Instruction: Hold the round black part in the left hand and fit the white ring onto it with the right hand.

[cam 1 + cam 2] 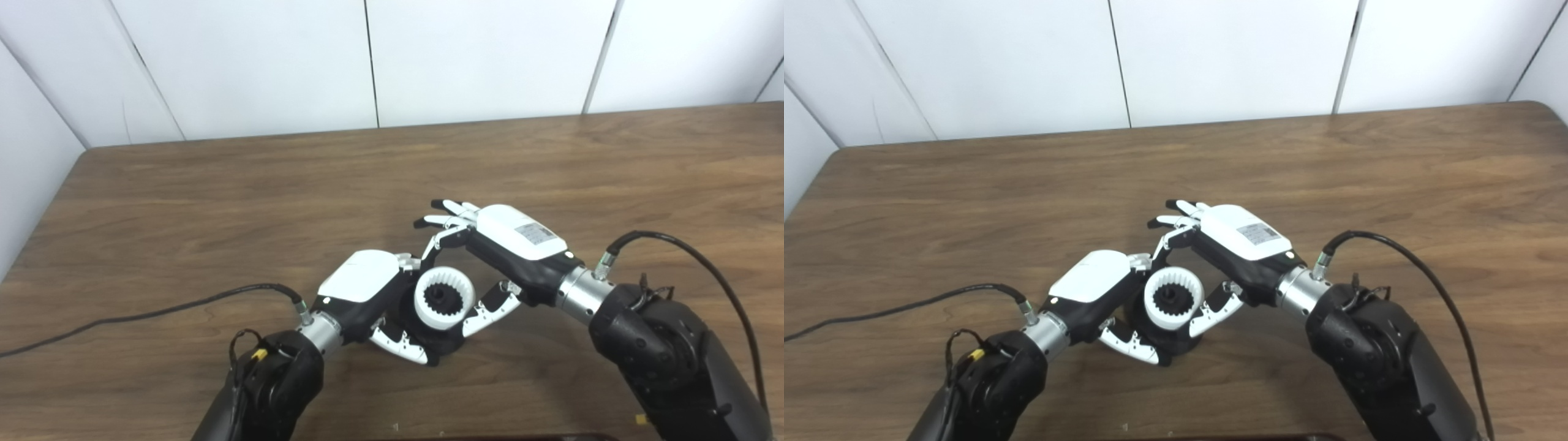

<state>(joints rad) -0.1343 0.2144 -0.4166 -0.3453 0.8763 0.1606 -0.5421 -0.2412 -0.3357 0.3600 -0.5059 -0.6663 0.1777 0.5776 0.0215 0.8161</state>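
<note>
My left hand (367, 297) is shut on the round black part (429, 340) and holds it just above the table, with its toothed centre facing me. The white ring (444, 298) sits on the front of the black part, around the black toothed hub. My right hand (499, 245) reaches in from the right. Its thumb lies against the ring's lower right edge and one bent finger comes down at the ring's upper left. Its other fingers are spread out and point away to the left. Most of the black part is hidden by the ring and my left hand.
The brown wooden table (245, 202) runs back to a white panelled wall. A black cable (153, 313) trails left from my left wrist across the table. Another cable (704, 257) loops from my right wrist.
</note>
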